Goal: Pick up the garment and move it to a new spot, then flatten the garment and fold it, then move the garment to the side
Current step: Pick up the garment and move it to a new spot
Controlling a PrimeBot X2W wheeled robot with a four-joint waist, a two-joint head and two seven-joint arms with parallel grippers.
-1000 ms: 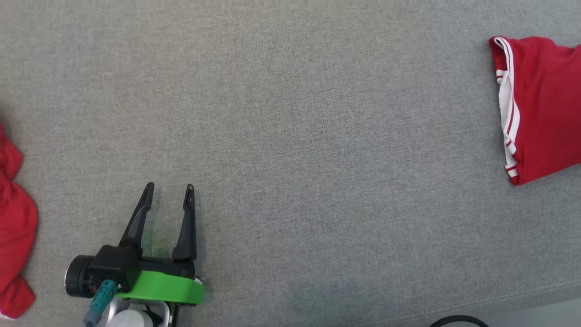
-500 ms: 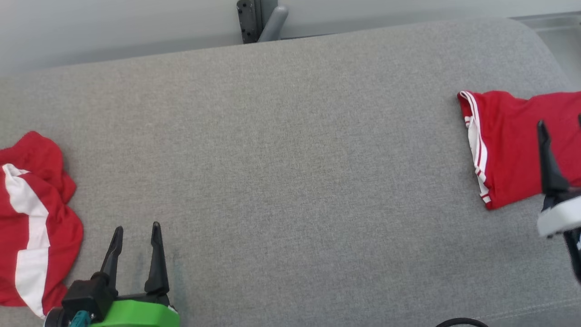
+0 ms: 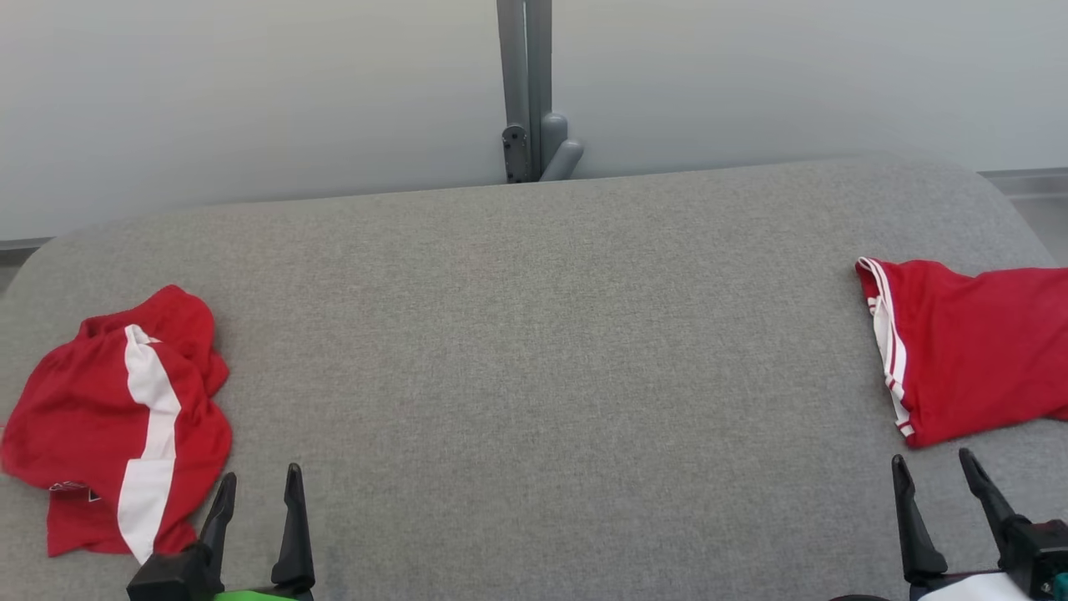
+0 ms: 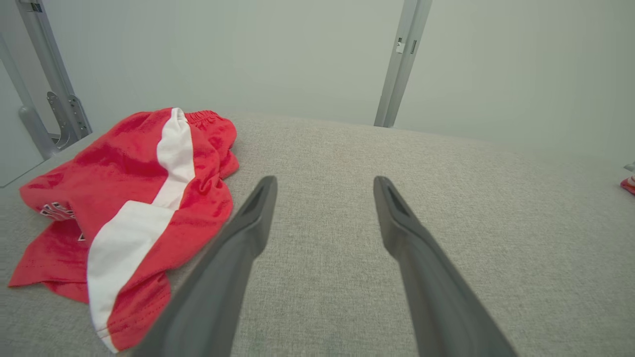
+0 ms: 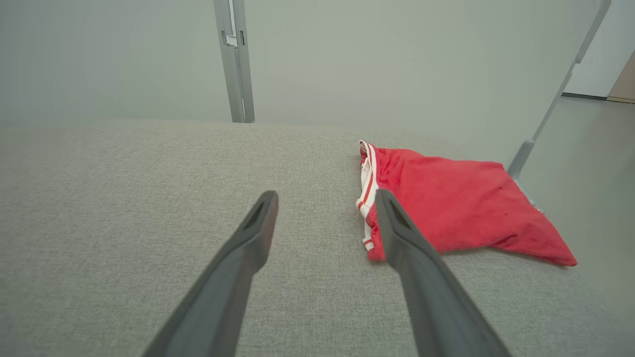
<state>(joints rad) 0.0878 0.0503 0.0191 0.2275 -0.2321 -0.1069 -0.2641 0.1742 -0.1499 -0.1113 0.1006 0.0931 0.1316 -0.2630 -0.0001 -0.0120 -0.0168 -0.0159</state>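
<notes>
Presently on the table, which has a grey fabric top and rounded far corners, with a pale wall and a grey post behind it. Item one, the crumpled garment: red with a broad white stripe, bunched in a heap at the table's left end, with a small print near its lower edge too small to read. Item two, the folded garment: red, striped white trim along its inner edge, lying flat at the right end and running out of the head view. The two lie well apart, with bare table between. Left gripper: fingers spread and empty, just beside the heap's lower right edge and pointing at the far edge. In the left wrist view the heap lies left of the fingers; whether the nearer one touches the hem cannot be told. Right gripper: fingers spread and empty, just short of the folded garment's near corner. Step in hand, by judgement, is the first, the pick-up of the crumpled garment, as the folded one looks finished and set aside. The next move calls for the left gripper to swing left and down onto a raised fold and pinch cloth alone, not the table cover.
</notes>
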